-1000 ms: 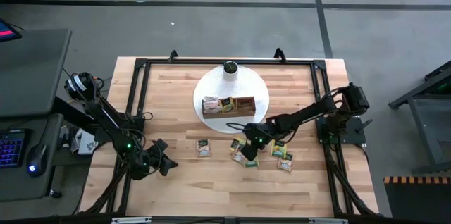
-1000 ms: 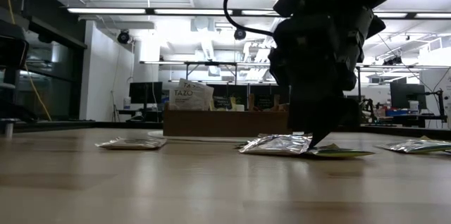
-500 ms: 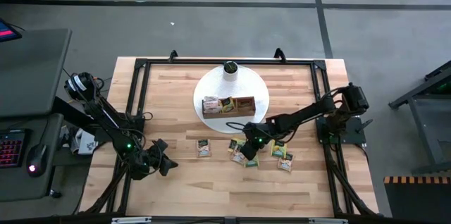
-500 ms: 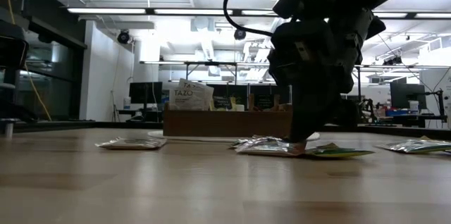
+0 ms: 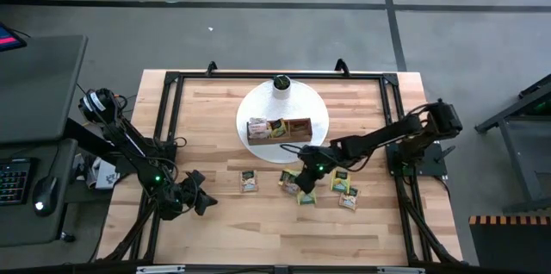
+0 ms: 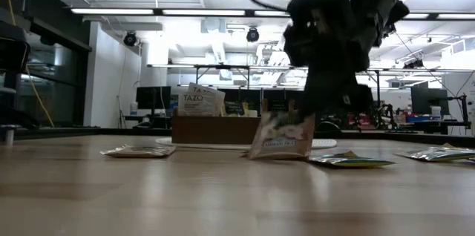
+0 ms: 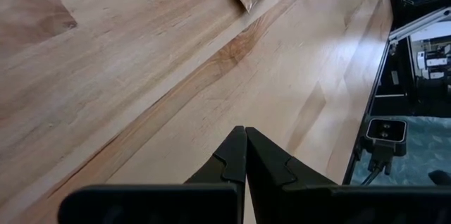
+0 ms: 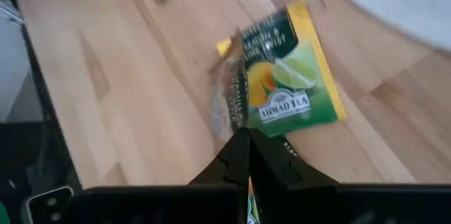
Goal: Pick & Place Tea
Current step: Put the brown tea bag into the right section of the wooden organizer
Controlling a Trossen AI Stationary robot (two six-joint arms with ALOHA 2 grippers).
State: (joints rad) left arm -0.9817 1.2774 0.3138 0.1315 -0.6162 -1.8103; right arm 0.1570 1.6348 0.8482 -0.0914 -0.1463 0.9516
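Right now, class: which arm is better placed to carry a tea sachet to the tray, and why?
The right. Its gripper is shut on a sachet, lifted on edge just short of the tray. The left gripper is shut, holding nothing, at the table's near-left.

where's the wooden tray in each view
High view: wooden tray on the white round plate, far middle of the table.
Low view: tray left of centre, in the background.
Left wrist view: not in it.
Right wrist view: not in it.
Shared landmark: white Tazo sachet standing in it.
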